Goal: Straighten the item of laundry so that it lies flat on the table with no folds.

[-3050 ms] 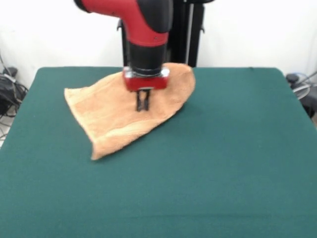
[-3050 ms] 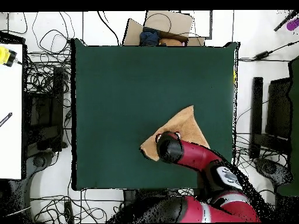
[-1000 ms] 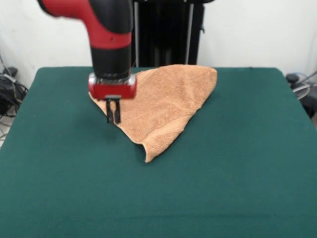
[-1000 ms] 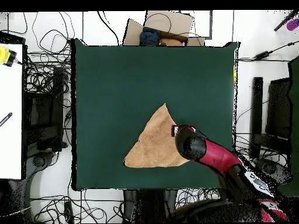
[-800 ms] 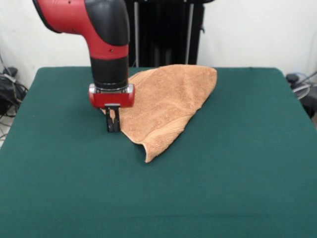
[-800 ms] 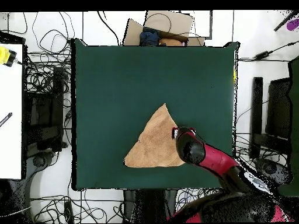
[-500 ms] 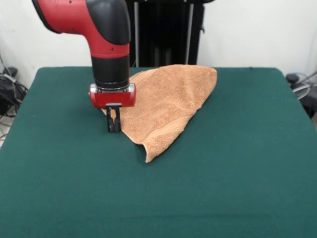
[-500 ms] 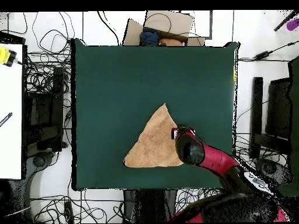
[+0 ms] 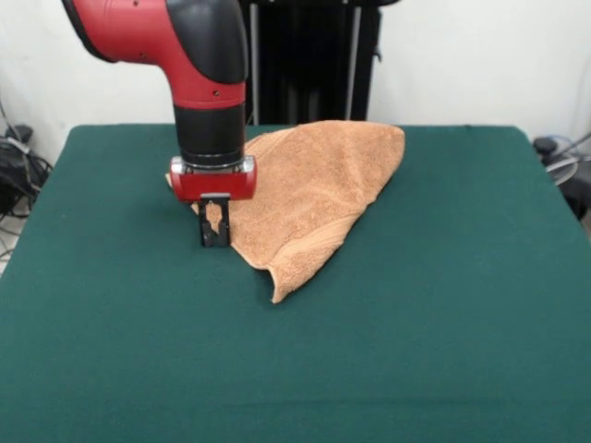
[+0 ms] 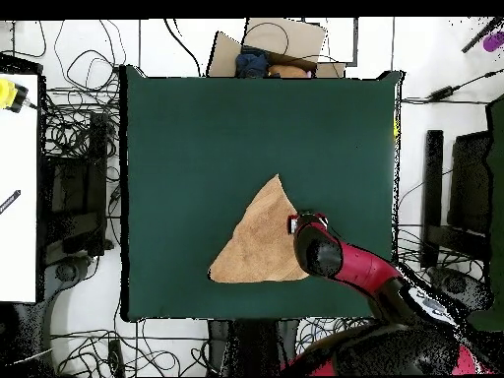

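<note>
The orange-tan towel (image 9: 314, 180) lies folded over into a rough triangle on the far middle of the dark green table (image 9: 416, 323). One point of it reaches toward the camera and a doubled edge runs along its near right side. Its white tags are hidden. My gripper (image 9: 214, 233) points straight down at the towel's left edge, with its tips at the table top. The fingers (image 9: 204, 231) stand slightly apart, and towel edge shows between them. In the overhead view the towel (image 10: 258, 241) is a triangle, and the arm's red wrist (image 10: 313, 241) covers its right corner.
The black pedestal (image 9: 305, 65) stands behind the table's far edge. Cables (image 10: 79, 128) lie on the floor all round the table. A cardboard box (image 10: 271, 44) sits beyond one edge, and a white desk (image 10: 18, 187) stands at the overhead view's left.
Over three seconds the towel was drawn rightward in the front view and refolded into a triangle. In the last second the gripper dropped to the table at its left edge and its fingers spread.
</note>
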Robot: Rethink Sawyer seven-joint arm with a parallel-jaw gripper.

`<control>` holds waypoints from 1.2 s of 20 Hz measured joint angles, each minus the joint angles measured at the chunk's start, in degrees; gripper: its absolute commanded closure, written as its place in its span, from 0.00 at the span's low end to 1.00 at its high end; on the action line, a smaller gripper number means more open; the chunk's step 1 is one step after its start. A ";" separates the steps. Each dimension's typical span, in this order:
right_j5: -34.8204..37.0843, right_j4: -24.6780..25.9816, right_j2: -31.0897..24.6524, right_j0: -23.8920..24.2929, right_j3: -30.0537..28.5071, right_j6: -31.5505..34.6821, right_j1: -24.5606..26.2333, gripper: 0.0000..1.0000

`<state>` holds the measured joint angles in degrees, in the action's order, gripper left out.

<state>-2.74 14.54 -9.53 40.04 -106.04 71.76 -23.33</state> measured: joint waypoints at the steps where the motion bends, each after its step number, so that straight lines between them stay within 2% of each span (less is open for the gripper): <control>1: 0.00 0.00 0.00 0.01 0.00 0.00 -0.01 0.00; 15: 1.68 0.01 -0.03 -0.28 0.00 0.00 -0.53 0.00; 18: 5.14 -0.19 -0.02 -1.74 -0.17 0.00 -1.89 0.00; 24: 18.40 -1.61 0.19 -9.16 -0.56 0.00 -8.52 0.00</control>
<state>15.67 12.93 -9.34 30.88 -106.60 71.76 -31.85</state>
